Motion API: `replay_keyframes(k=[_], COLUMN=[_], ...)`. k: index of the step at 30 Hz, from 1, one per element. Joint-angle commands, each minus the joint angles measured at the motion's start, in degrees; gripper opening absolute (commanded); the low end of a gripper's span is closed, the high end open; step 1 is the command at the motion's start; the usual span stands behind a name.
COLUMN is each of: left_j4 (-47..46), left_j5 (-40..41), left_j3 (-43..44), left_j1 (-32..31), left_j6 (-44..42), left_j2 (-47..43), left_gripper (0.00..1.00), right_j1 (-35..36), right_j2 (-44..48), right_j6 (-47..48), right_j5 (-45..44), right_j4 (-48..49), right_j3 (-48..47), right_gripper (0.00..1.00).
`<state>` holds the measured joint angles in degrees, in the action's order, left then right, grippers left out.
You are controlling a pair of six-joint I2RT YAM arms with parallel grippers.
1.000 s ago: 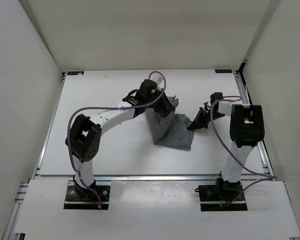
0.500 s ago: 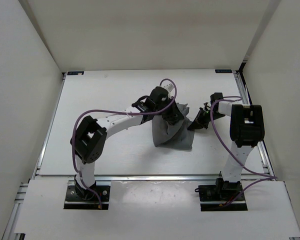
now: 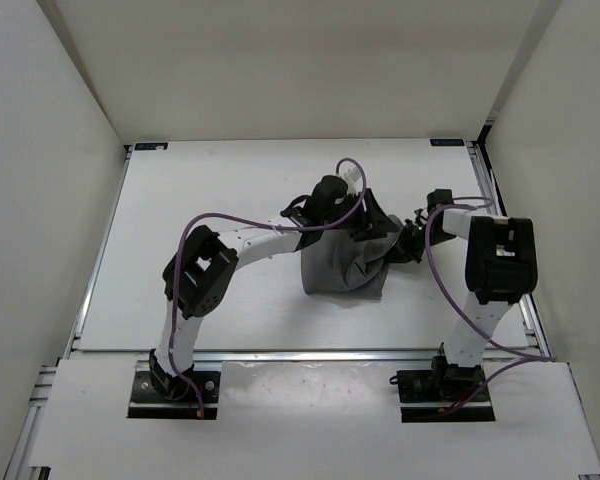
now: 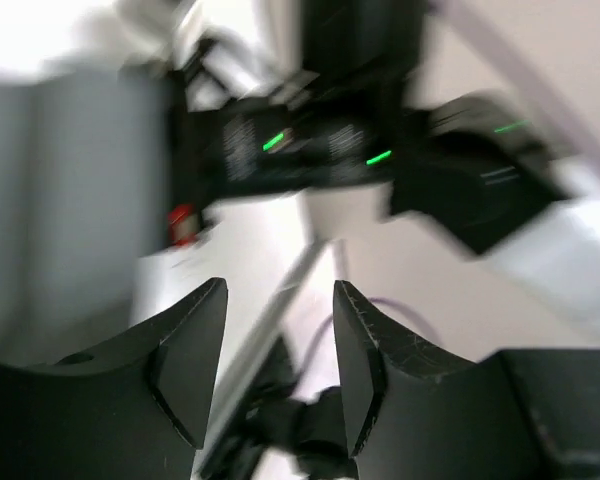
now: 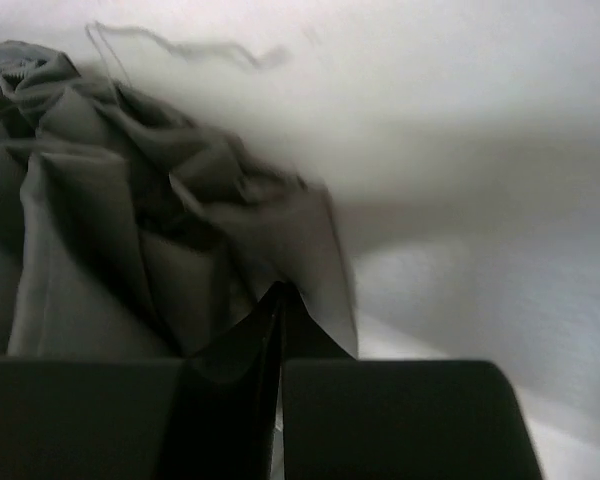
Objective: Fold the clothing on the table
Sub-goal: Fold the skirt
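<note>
Lying right of centre on the table (image 3: 210,190), between the two arms, is the clothing (image 3: 338,270): one grey garment, partly doubled over, flat along its near and left edges and gathered into a crumpled ridge at its far-right corner. Handling, as judged: light, limp, no stiffness of its own; it will sag and drag behind any single pinch, slide readily on the smooth white surface, and hold no crease without being pressed flat. Not fragile. Best taken at corners or along an outer edge, one layer only, with two well-spaced holds so that the edge stays taut; the bunched ridge is a poor place, since several layers lie there. Attitude: the heap is nearly as deep as it is wide; its longest line runs from the near-left corner to the gathered far-right corner, which points at the right arm. Whether a hemmed band lies there cannot be told. Left tool (image 4: 279,300): above the gathered corner, jaws parted, nothing between them. Right tool (image 5: 279,310): clenched, a thin fold of the grey fabric apparently pinched at its tips, at the garment's right corner.
</note>
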<state>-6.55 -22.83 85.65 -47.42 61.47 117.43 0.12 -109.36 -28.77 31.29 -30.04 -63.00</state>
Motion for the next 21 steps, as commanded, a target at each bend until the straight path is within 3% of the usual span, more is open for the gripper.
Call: replay_keyframes(k=[1, 4, 6, 8, 10, 13, 14, 17, 21], left_j4=[-9.70, -14.80, -14.99, -8.00, -1.73, 2.67, 3.55, 9.07, 12.08], left_j5=[-3.53, -5.55, -4.86, -2.24, 1.20, 3.93, 4.37, 6.57, 7.45], left_j3=[4.79, 2.95, 1.37, -2.04, -6.00, -18.02, -19.36, -21.13, -19.21], left_j1=[1.27, 3.38, 4.78, 6.45, 9.26, 12.16, 12.61, 12.09, 10.68], left_j6=[4.26, 8.30, 6.48, 1.93, -3.71, -6.89, -8.02, -11.80, -14.88], left_j2=[-6.58, -10.01, -12.91, -17.56, -20.90, -24.35, -24.44, -21.54, -16.19], left_gripper=[0.57, 0.56, 0.56, 0.55, 0.47, 0.13, 0.08, 0.00, 0.00], right_j1=[-2.75, -6.09, -7.23, -7.07, -5.49, 2.04, 4.60, 9.97, 14.63], right_j2=[7.22, 12.84, 16.53, 20.04, 22.16, 19.38, 16.84, 12.17, 7.25], right_j6=[-0.05, 0.73, 1.00, 0.91, 0.82, 1.70, 1.70, 1.62, 0.30], right_j5=[-2.98, -5.17, -7.11, -9.22, -9.93, -9.32, -9.32, -7.39, -4.75], right_j4=[-1.60, -3.00, -4.14, -4.67, -5.11, -7.66, -8.71, -9.86, -9.07], right_j3=[2.09, 2.89, 2.63, 1.49, -0.17, -6.24, -9.21, -15.04, -19.96], right_gripper=[0.01, 0.00, 0.00, 0.00, 0.00, 0.00, 0.00, 0.00, 0.00])
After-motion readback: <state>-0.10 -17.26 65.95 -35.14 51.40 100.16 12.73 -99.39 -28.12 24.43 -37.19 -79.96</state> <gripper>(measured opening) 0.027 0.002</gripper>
